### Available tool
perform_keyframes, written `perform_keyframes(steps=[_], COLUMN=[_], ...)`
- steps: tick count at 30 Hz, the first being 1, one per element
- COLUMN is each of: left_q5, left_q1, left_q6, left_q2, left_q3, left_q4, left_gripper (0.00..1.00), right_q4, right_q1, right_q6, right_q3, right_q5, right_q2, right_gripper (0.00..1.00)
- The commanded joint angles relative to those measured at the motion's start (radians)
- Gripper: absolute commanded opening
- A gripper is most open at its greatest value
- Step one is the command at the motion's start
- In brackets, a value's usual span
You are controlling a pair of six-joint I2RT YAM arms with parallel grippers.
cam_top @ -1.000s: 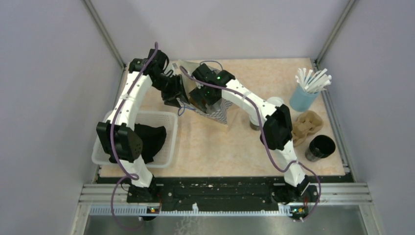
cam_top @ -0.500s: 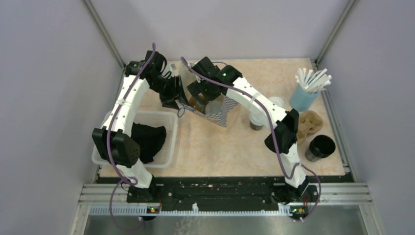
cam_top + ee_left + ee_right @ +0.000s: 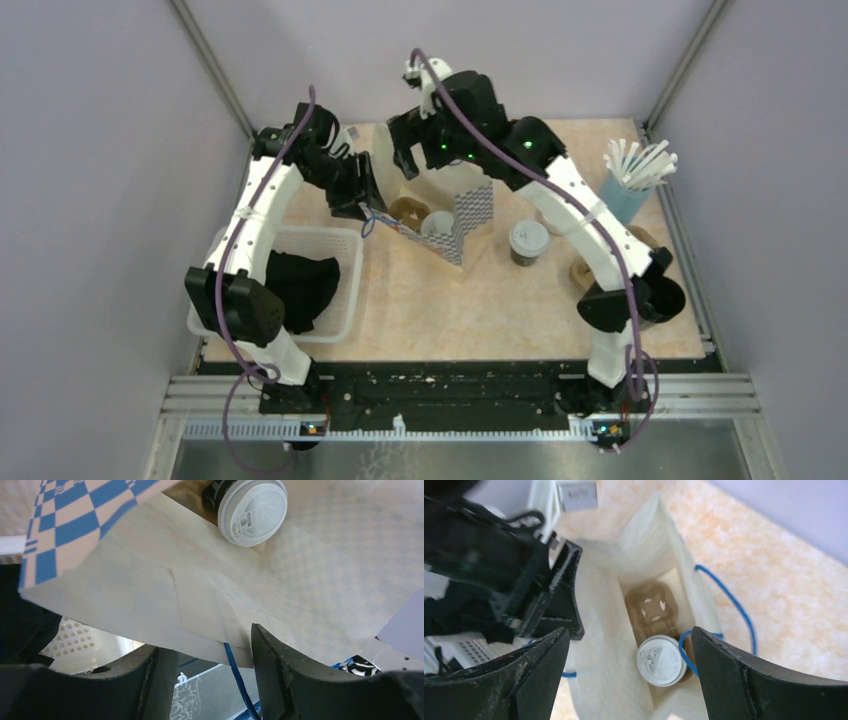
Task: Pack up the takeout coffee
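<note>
We look down on a tan table boxed in by grey walls at the left, back and right. A paper bag with a blue check print stands open toward the back left. The bagged cup sits upright inside it, lid up, in one socket of a brown carrier. The carrier's other socket lies open just beside the cup, deeper in the bag. A blue cord loops over the bag's rim. The loose cup stands upright on the table just right of the bag, not touching it, with bare tabletop in front of it.

The right claw hangs high over the bag's mouth, pointing more sideways than down. Its jaws are spread wide and hold nothing, and much of the bag's mouth shows between them.

The left claw is at the bag's left rim. Its jaws stand apart, with the paper edge and a strand of blue cord in the gap. We cannot tell whether either side presses the paper.

At the left edge a white basket holds a dark cloth. At the right edge stands a blue holder of white straws. Nearer along that edge is a black cup, partly hidden by the right arm.
</note>
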Motion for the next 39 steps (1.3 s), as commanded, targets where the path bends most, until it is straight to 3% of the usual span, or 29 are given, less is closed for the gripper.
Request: perform_keyframes(steps=[1, 6, 10, 14, 22, 39], left_q5=[0.006, 0.005, -0.007, -0.004, 0.007, 0.006], left_q1=[0.001, 0.001, 0.001, 0.001, 0.001, 0.001], left_q6=[-0.003, -0.007, -0.011, -0.012, -0.015, -0.008], left_q2=[-0.012, -0.011, -0.013, -0.019, -0.031, -0.030], left_q3=[0.034, 0.040, 0.038, 0.028, 0.007, 0.009], left_q4=[0.030, 0.029, 0.018, 0.013, 0.013, 0.020], left_gripper=[0.61, 0.60, 0.61, 0.64, 0.65, 0.67], right_q4=[0.067, 0.001, -0.034, -0.011, 0.079, 0.116], right_q1=[0.007, -0.036, -0.197, -0.248, -0.360, -0.436], right_q6=[0.041, 0.071, 0.182, 0.186, 0.242, 0.197], right_q3=[0.048, -0.307, -0.676, -0.914, -1.024, -1.090], right_q5=[0.154, 0.468, 0.386, 0.276, 0.072, 0.073], right_q2=[-0.209, -0.518, -0.731, -0.741, -0.547, -0.421], right_gripper=[0.91, 0.91, 0.92, 0.95, 0.98, 0.97])
